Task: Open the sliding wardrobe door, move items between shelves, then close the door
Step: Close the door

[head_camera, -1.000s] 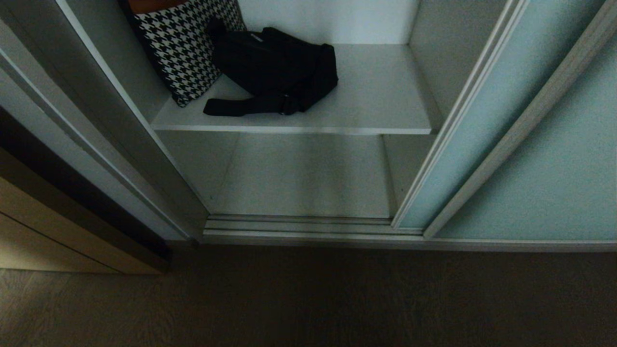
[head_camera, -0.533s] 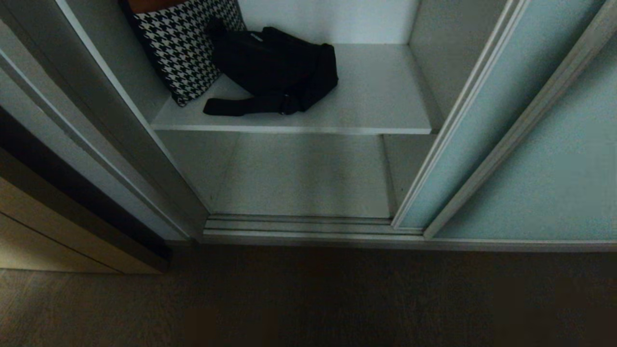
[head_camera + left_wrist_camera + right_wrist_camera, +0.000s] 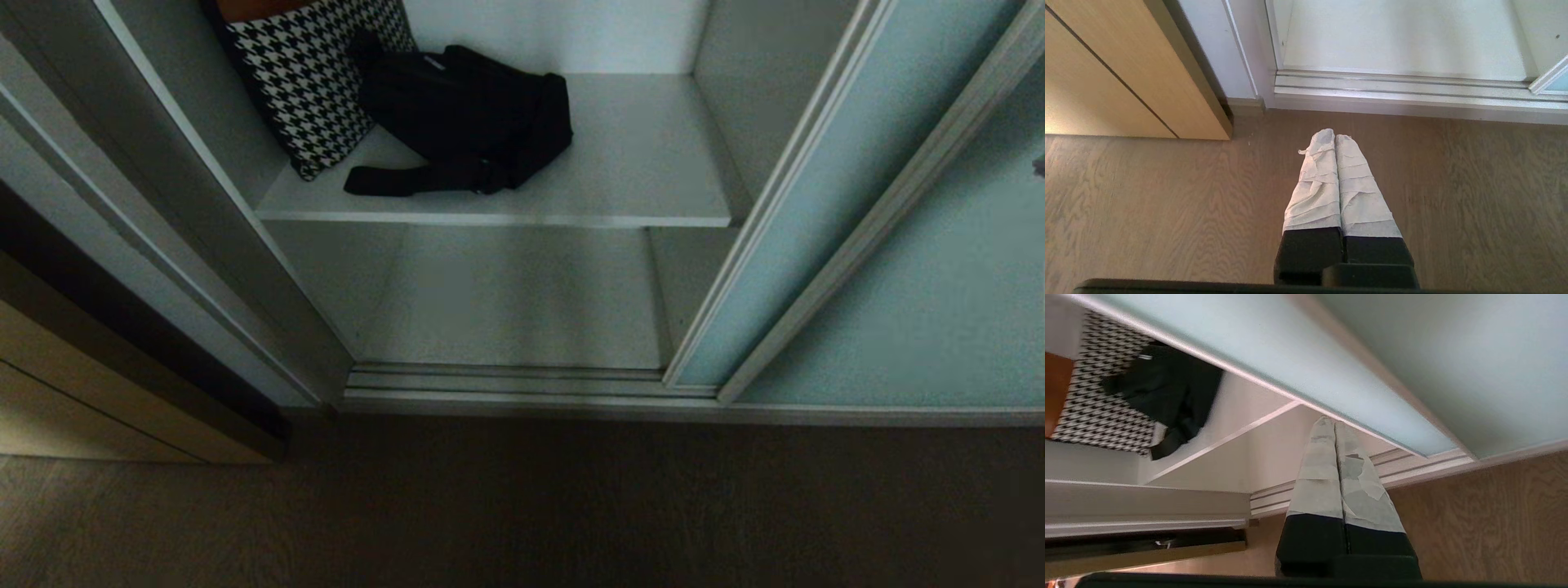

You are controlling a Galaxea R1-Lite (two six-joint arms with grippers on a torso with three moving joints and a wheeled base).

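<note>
Right gripper (image 3: 1039, 167) newly at frame edge, limp black bag (image 3: 465, 110), strap forward

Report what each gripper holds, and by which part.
Nothing. The left gripper and right gripper are shut empty; the black bag lies on the shelf.

From my head cam I can't see either arm, except a tiny grey sliver (image 3: 1039, 167) at the right edge, too small to tell what it is. The houndstooth cushion (image 3: 314, 77) is cut off at the top of the frame, with something orange-brown (image 3: 257, 8) behind it barely peeking in. The black bag (image 3: 469, 106) hides the cushion's right corner, and its label (image 3: 434, 62) is unreadable.
</note>
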